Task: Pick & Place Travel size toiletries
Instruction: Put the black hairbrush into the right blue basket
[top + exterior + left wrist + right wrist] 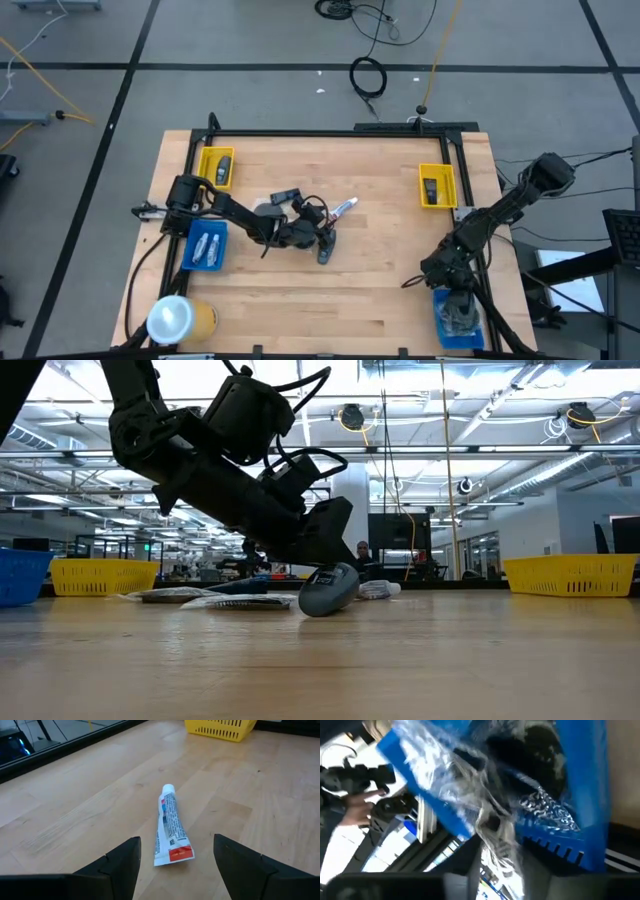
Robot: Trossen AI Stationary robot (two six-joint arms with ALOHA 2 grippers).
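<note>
A white toothpaste tube with a red crimp (170, 827) lies flat on the table near its middle (344, 208). My left gripper (175, 870) is open just short of the tube's crimped end, a finger on either side of its line (326, 224). A dark oblong bottle (325, 250) lies on its side beside that gripper (328, 590). Another dark item (287, 194) and flat clear packets (240, 601) lie close by. My right gripper (500, 870) hangs over the blue tray (478, 322) at the near right corner, part open with a clear plastic packet (492, 832) between its fingers. My right gripper has the crinkled end of the clear plastic packet (497, 847) between its two fingers, coming from above. The rest of the packet runs away into the blue tray (590, 820). Blur hides how many layers are between them.
A yellow tray with a dark item stands at the far left (217, 167), and another at the far right (437, 186). A blue tray with pale tubes (207, 245) sits at the left edge. The big yellow cylinder (180, 318) lies at the near left corner.
</note>
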